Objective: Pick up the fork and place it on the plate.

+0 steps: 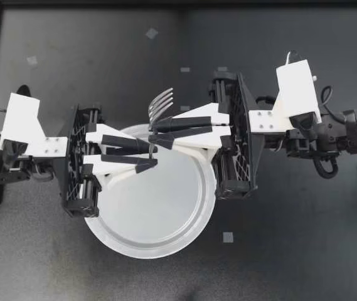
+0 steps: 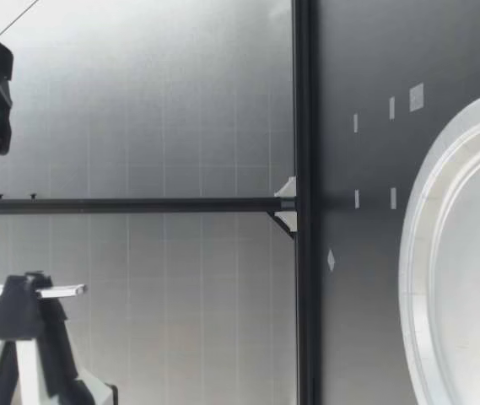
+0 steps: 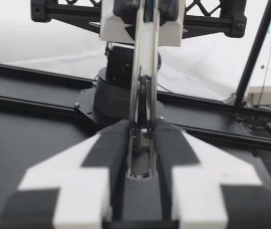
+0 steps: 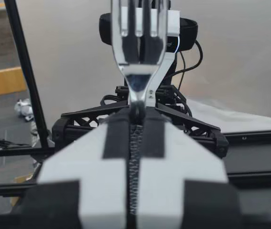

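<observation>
My right claw [image 1: 155, 135] was clamped on the neck of the silver metal fork [image 1: 160, 103], with the tines jutting past its fingertips. My left claw [image 1: 155, 157] gripped the handle end between its fingers, and the round white plate [image 1: 150, 254] lay beneath both claws.

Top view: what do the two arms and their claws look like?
Both match: the left claw and right claw have white wedge-shaped fingers faced with black pads, on black lattice frames. White boxy mounts sit behind each; black cables loop by the right arm.
</observation>
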